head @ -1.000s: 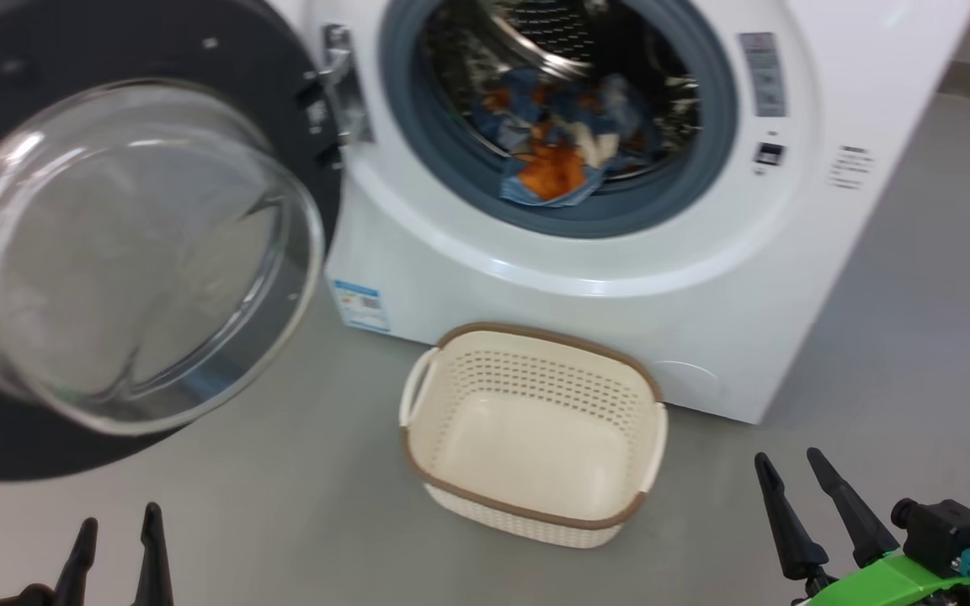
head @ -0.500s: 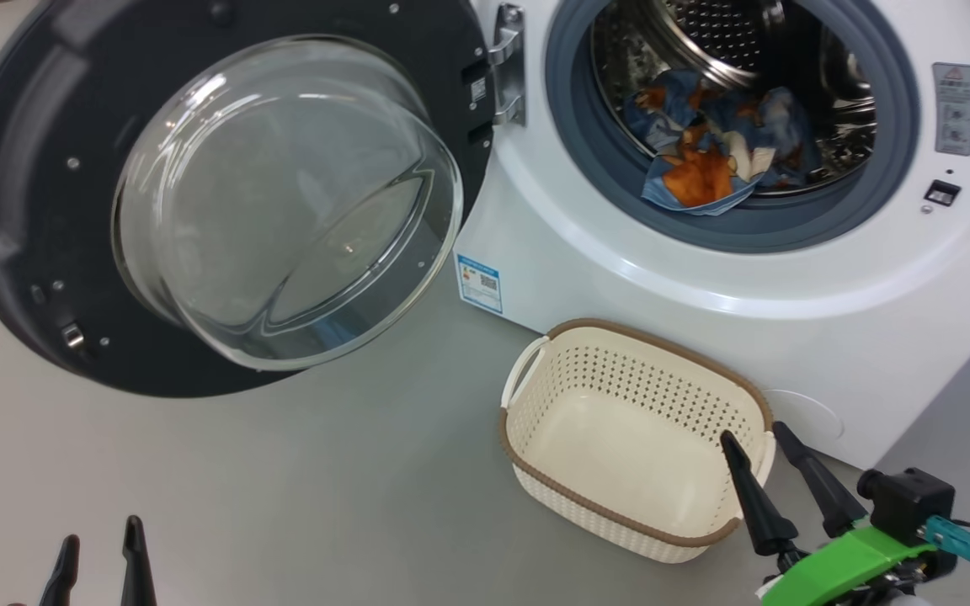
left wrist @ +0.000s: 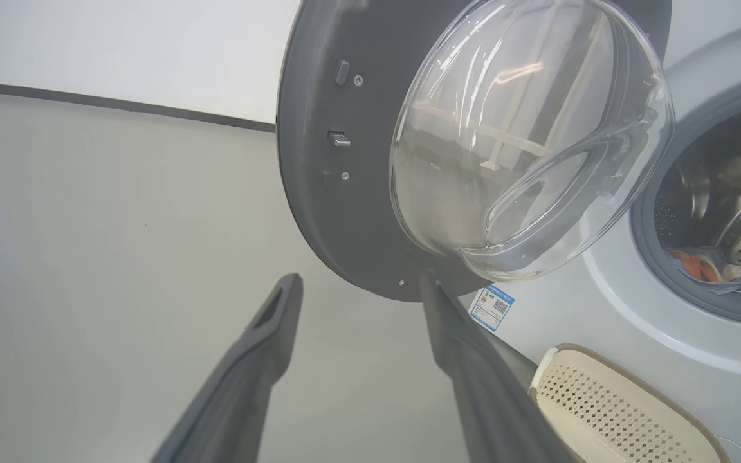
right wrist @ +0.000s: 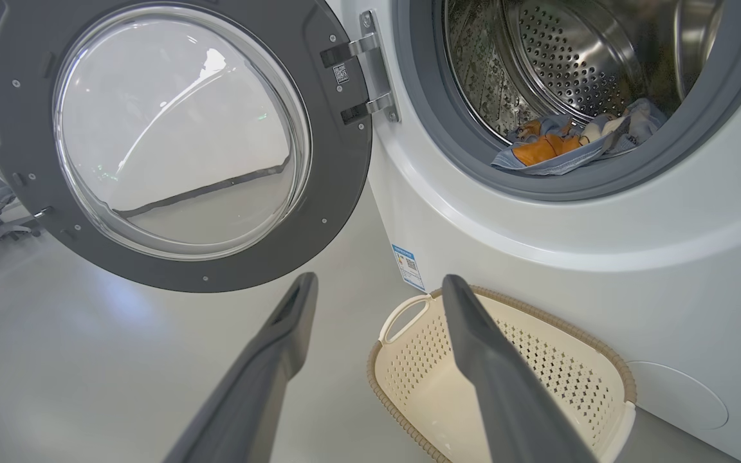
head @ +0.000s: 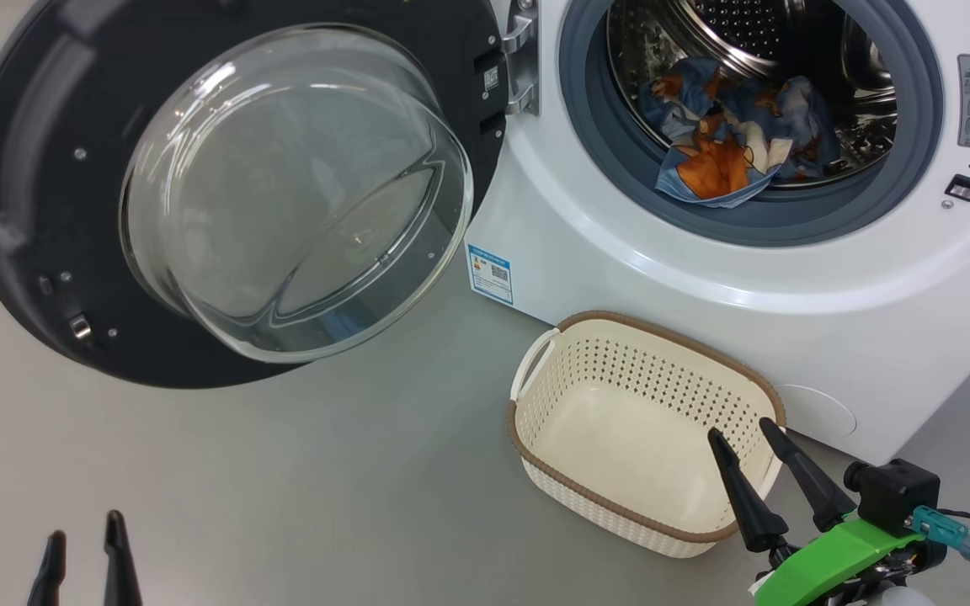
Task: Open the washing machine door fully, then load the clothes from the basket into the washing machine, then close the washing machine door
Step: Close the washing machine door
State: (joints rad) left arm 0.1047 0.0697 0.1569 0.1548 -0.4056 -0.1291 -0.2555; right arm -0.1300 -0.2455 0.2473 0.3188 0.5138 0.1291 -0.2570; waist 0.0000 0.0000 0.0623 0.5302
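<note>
The door (head: 30, 210) stands swung wide to the washer's (head: 704, 337) left, hinged on its right edge, with the glass bowl bulging out over the floor (head: 283, 471). The clothes (head: 729, 143) lie bunched at the drum's front, their long side across the opening, and one fold drapes onto the grey seal. The basket (head: 620, 370) sits upright on the floor just before the washer's front, mouth up and bottom bare, its long axis roughly along that front. The left gripper (head: 83, 523) hangs above the floor with fingers spread, holding nothing. The right gripper (head: 738, 427), also spread and holding nothing, points up over the basket's right end.
</note>
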